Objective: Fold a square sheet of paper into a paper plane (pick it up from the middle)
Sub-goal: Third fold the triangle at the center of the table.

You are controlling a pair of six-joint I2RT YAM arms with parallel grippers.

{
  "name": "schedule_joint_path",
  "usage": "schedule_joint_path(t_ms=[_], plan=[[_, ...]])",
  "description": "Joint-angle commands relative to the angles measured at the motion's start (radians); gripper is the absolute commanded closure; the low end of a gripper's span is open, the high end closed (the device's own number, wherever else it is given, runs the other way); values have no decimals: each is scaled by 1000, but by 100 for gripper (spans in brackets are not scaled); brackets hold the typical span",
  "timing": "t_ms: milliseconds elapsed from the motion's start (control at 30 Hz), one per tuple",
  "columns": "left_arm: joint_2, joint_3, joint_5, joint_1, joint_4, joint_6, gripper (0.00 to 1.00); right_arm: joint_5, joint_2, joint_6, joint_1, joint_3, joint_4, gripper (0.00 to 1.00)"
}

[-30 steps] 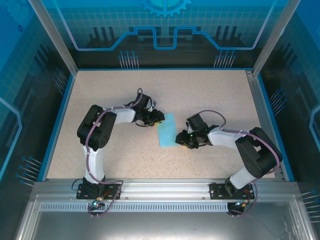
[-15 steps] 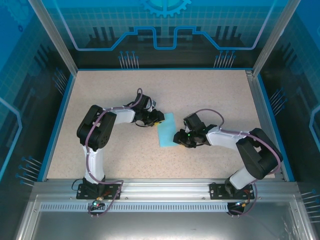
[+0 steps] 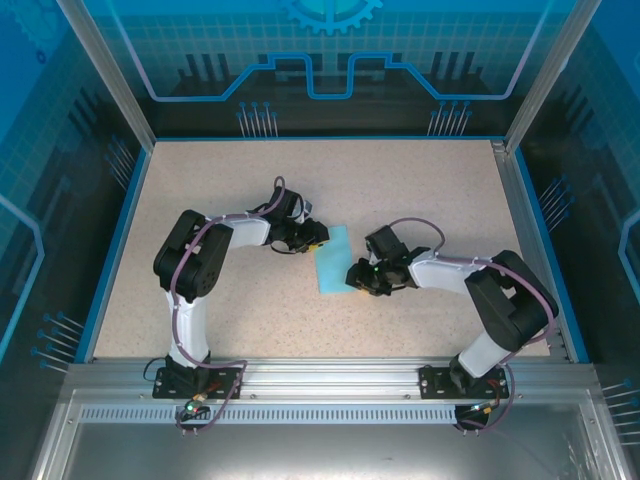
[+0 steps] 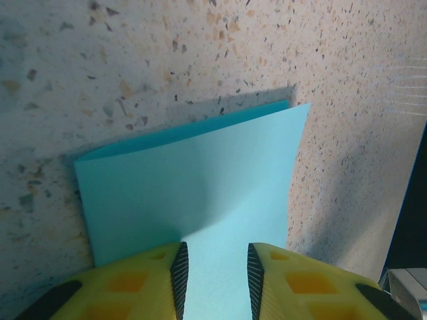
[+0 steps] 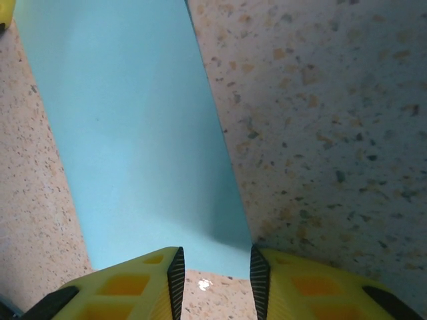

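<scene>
A: where's the sheet?
B: the sheet (image 3: 332,260) lies mid-table (image 3: 420,190), flat, not lifted. It looks folded once into a tall rectangle (the left wrist view shows a second layer peeking out along its far edge)
A: jaws?
B: left gripper (image 3: 314,238) is at the sheet's far-left corner, right gripper (image 3: 357,279) at its near-right edge. Both are part open: yellow fingers (image 4: 127,283) apart, blue paper visible through the gap, nothing pinched. Can't tell from these angles whether they actually press on the paper
A: step in hand?
B: my read is setting the crease, or lining up the next fold. To do it well:
- pin the sheet with one gripper while the other works
- run pressure along the fold line, not across it
- go low and slow, since thin paper will skid or buckle if shoved
- check the edges line up before committing, because a skewed crease carries into every later fold
A: count?
B: one sheet, two grippers, two fingers each. Plane not formed yet
</scene>
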Motion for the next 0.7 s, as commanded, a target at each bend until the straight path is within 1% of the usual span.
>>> schedule_joint_path(t_ms=[0,200,367,467,533,600,667], plan=[[20,-46,-44,5,-66,-10,66,-24,36,-7,10,33,10,65],[21,-55,-43,5,-57,-14,66,-72,61,-25,10,84,21,64],[17,-57,-43,5,-58,-12,66,-86,76,-26,-3,110,54,60],[17,-57,-44,5,-59,-11,66,-95,76,-31,-19,121,67,56],[16,-57,-46,5,-61,-8,66,-88,68,-51,-33,136,30,55],[14,-57,-48,5,-61,-7,66,-46,48,-72,-35,135,-42,54],[16,-57,-48,5,-64,-6,66,-3,46,-98,-30,185,-136,54]])
